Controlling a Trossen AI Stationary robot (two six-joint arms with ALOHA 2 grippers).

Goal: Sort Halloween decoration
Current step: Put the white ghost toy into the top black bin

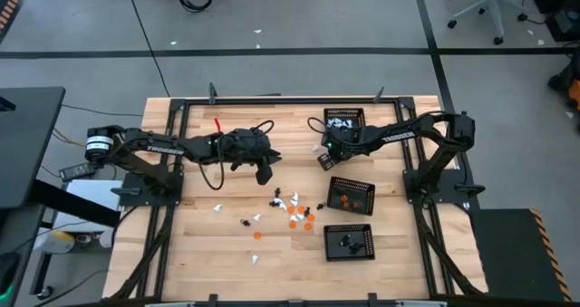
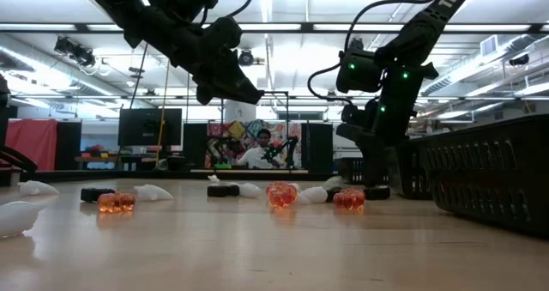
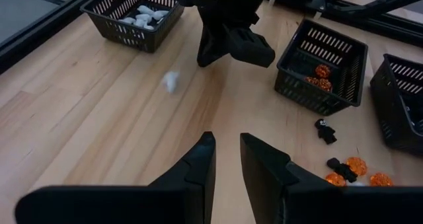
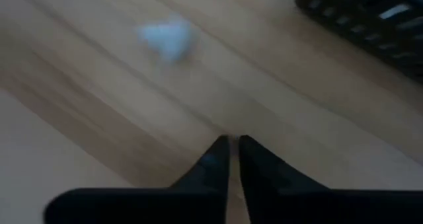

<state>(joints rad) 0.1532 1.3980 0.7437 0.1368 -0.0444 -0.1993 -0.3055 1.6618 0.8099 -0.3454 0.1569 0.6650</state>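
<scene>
Right gripper (image 4: 233,145) hangs over the bench (image 1: 217,262) just in front of the tray of white figures (image 1: 344,122), toward the far right part of the top; its two fingers stand nearly together with nothing visibly between them. One white figure (image 4: 166,37) lies on the wood close ahead of it, apart from the fingertips.

Left gripper (image 3: 227,159) is held above the middle of the bench — its fingers show a narrow gap, and no object is seen in that gap.

Three black mesh trays sit in a line down the right side: the far one holds white figures, the middle tray (image 1: 350,196) holds orange figures, and the near tray (image 1: 349,242) holds black ones.

Unsorted figures (image 1: 288,212) — white, orange and black — are scattered on the bare wood at the bench's centre, to the left of the middle and near trays, with a few strays (image 1: 256,235) nearer the front edge.

In the low view a person (image 2: 262,149) sits in the room beyond the far edge.
</scene>
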